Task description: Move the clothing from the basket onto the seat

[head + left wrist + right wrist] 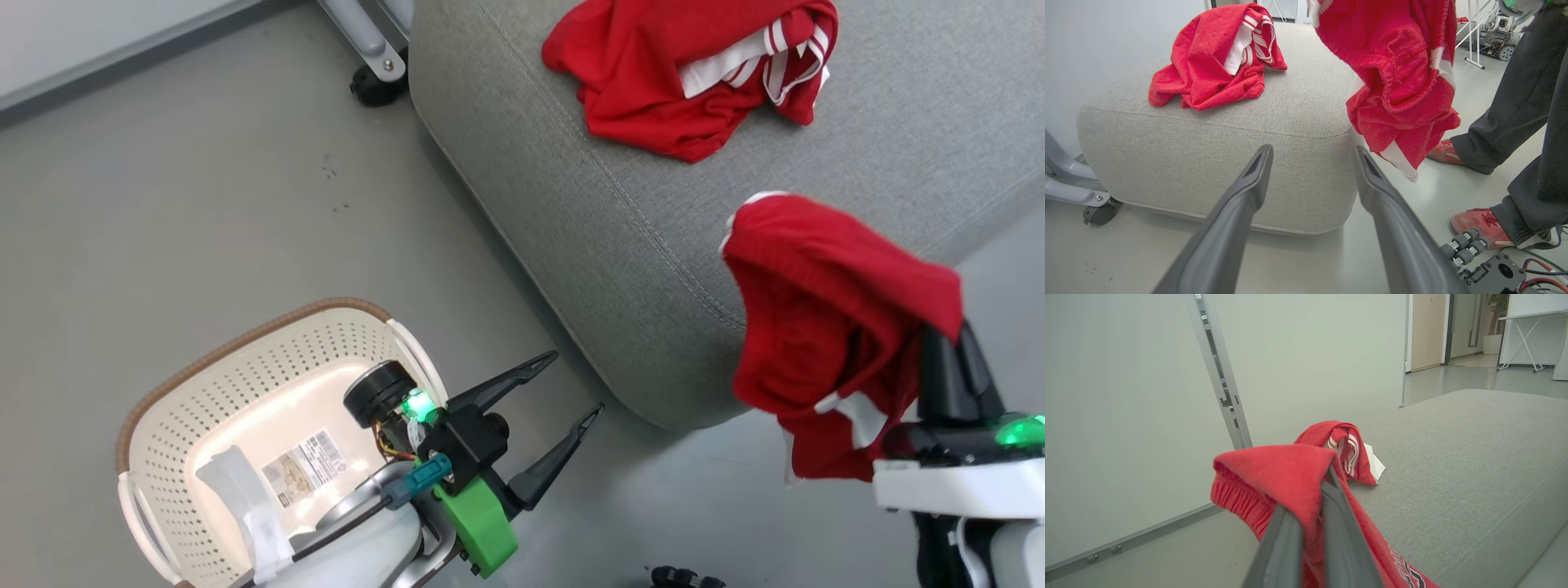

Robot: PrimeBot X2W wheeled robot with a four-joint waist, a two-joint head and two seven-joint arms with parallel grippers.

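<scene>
One red garment lies crumpled on the grey seat. My right gripper is shut on a second red garment, which hangs in the air beside the seat's near corner, partly over its edge. The cream basket stands on the floor at lower left, and its label sticker shows on the bare bottom. Just right of the basket, my left gripper is open with nothing between its fingers, pointing at the seat's side.
A person's dark trouser legs and red shoes stand on the floor right of the seat. A grey frame with a black caster sits at the seat's far left corner. A pale wall panel runs behind.
</scene>
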